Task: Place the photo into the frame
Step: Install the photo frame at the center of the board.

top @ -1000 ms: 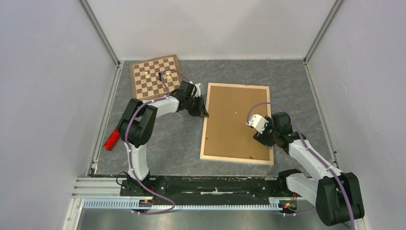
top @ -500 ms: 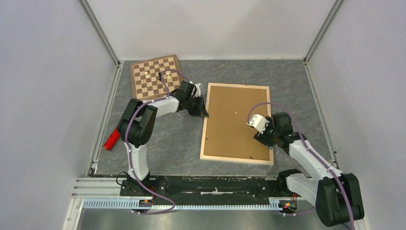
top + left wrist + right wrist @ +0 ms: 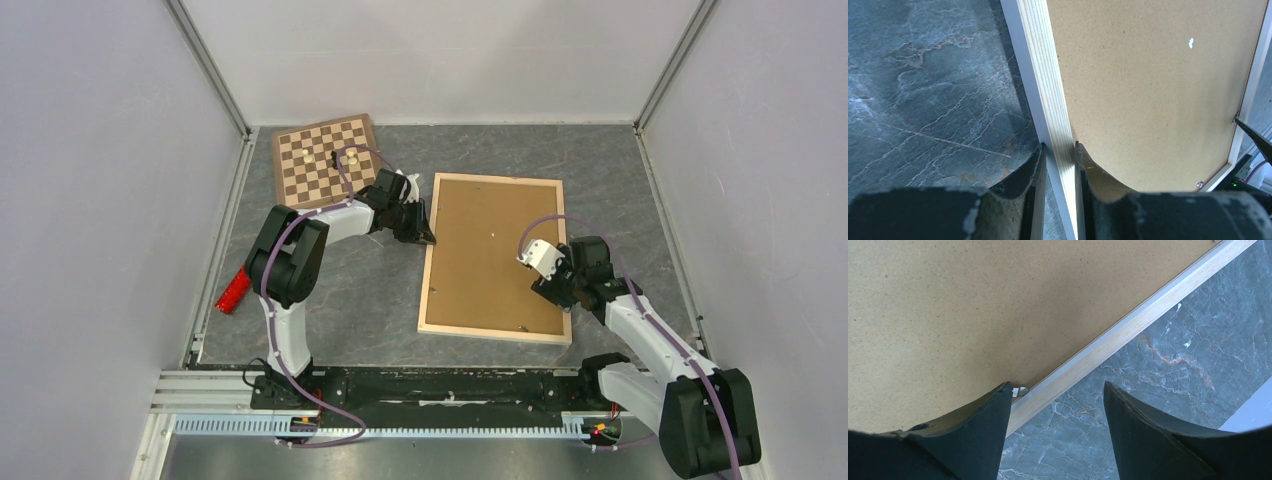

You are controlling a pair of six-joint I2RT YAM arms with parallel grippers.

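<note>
The frame (image 3: 428, 275) lies face down in the middle of the table, its thin light wooden bars around a brown backing board (image 3: 495, 250). The photo is hidden. My left gripper (image 3: 427, 239) is shut on the frame's left bar (image 3: 1045, 90), one finger outside on the table and one inside on the backing board (image 3: 1148, 90); its tips are midway along that bar (image 3: 1059, 147). My right gripper (image 3: 561, 300) is open and empty, straddling the right bar (image 3: 1128, 327) near the frame's near right corner (image 3: 1058, 390), beside a small metal tab (image 3: 1021, 390).
A checkered chessboard (image 3: 325, 160) with a few pieces lies at the back left, close behind my left arm. A red object (image 3: 233, 290) lies by the left wall. Grey walls enclose the table on three sides. A metal rail (image 3: 400, 425) runs along the near edge.
My right arm has shifted very slightly at the frame's right bar. The left gripper and the frame have not moved.
</note>
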